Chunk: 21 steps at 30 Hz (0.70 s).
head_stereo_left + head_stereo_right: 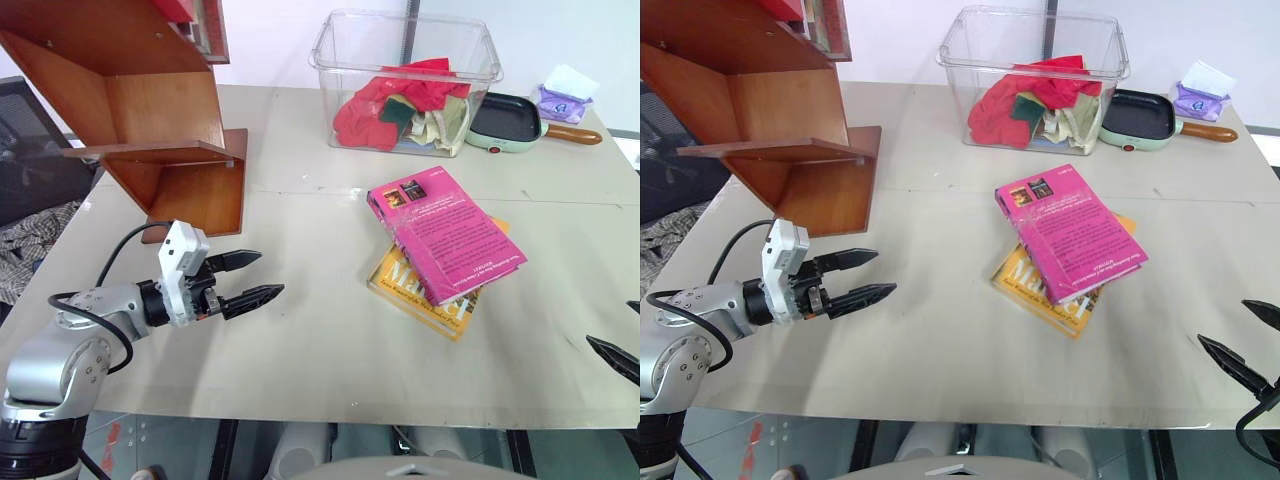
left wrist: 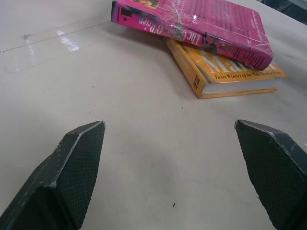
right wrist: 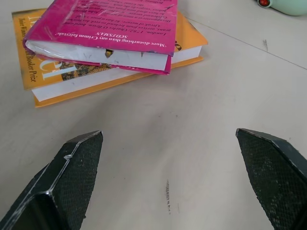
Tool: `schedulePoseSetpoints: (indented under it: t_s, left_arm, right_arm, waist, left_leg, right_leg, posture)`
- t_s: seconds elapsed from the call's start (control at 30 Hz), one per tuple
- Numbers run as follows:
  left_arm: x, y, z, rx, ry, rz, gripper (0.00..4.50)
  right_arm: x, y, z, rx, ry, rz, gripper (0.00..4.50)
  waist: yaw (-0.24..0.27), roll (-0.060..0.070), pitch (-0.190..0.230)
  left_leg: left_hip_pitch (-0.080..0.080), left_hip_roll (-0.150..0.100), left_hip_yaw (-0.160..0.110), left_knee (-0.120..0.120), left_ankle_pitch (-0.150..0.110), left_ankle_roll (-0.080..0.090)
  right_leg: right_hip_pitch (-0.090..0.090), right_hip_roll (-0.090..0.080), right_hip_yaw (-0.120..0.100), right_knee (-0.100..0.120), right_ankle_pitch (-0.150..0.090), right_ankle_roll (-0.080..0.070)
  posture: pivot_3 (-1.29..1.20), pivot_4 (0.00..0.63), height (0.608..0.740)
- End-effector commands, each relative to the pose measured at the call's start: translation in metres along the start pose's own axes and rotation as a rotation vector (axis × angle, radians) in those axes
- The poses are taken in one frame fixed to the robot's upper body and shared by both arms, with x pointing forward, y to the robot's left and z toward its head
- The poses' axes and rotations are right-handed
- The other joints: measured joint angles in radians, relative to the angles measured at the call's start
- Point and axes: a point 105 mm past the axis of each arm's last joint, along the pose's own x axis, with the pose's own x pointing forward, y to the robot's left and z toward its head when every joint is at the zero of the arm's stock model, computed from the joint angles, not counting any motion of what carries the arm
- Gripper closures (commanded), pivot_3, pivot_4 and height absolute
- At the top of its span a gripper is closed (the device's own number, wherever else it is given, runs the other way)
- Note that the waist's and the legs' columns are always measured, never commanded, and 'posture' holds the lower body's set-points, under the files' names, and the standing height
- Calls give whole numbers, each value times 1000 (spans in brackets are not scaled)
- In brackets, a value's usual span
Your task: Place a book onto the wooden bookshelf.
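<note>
clear bin (image 1: pixel 345 55) of crumpled cloths (image 1: pixel 405 110), far table (image 1: pixel 300 330) edge

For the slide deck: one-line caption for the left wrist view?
Open left pincer faces the pink book stacked on a yellow-orange book, on the table.

Left arm (image 1: pixel 60 350) is silver-grey metal with rounded joint housings, a black cable looping along it to a white boxy camera module (image 1: pixel 183 262) at the wrist. Left gripper (image 1: pixel 252 277) has two black pointed fingers (image 2: pixel 72 177) (cross-hatched pads on inner faces); right gripper (image 1: pixel 1240 345) matches.
</note>
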Motion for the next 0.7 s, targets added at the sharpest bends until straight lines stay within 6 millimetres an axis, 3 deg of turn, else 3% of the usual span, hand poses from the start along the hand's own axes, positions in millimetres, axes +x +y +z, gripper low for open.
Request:
schedulePoseSetpoints:
  t_s: [0.03,0.13,0.37,0.47,0.5,0.63,0.7]
  left_arm:
    - [4,-1,22,73,-49,-14,49]
    - [19,-5,41,103,-112,-44,49]
    - [28,-19,59,129,-165,-123,49]
    - [30,-41,70,223,-184,-233,0]
    - [30,-46,72,244,-185,-253,0]
    - [27,-52,74,257,-186,-297,0]
    - [25,-52,73,257,-178,-305,0]
  right_arm:
    - [4,-8,18,-77,-50,-24,0]
    - [16,-16,33,-126,-75,-87,0]
    - [32,-16,51,-84,-103,-69,0]
    - [53,-24,67,-51,-117,-70,852]
    - [59,-25,72,-53,-115,-70,1347]
    - [83,-30,84,-94,-11,-72,2918]
    - [93,-31,92,-69,3,-39,3452]
  waist:
    - [0,0,0]
    - [0,-1,2]
    - [-3,-1,2]
    - [-12,-2,2]
    - [-15,-2,3]
    - [-14,-2,3]
    - [-19,0,4]
  left_leg:
    - [0,0,0,0,0,0]
    - [0,-1,0,1,0,0]
    - [0,-4,0,3,0,0]
    - [0,-3,0,3,0,0]
    - [0,-4,0,3,0,0]
    - [0,-5,-1,3,0,0]
    - [0,-5,-1,3,0,0]
  right_leg:
    - [0,0,0,0,0,0]
    - [0,0,0,0,0,0]
    - [1,0,1,1,2,3]
    - [1,0,1,1,3,4]
    - [1,0,1,1,3,4]
    - [2,-1,1,1,3,4]
    - [1,-1,1,1,3,4]
  posture:
    - [0,150,740]
    - [0,150,740]
    - [0,150,740]
    - [0,150,740]
    - [0,150,740]
    - [0,150,740]
    - [0,150,740]
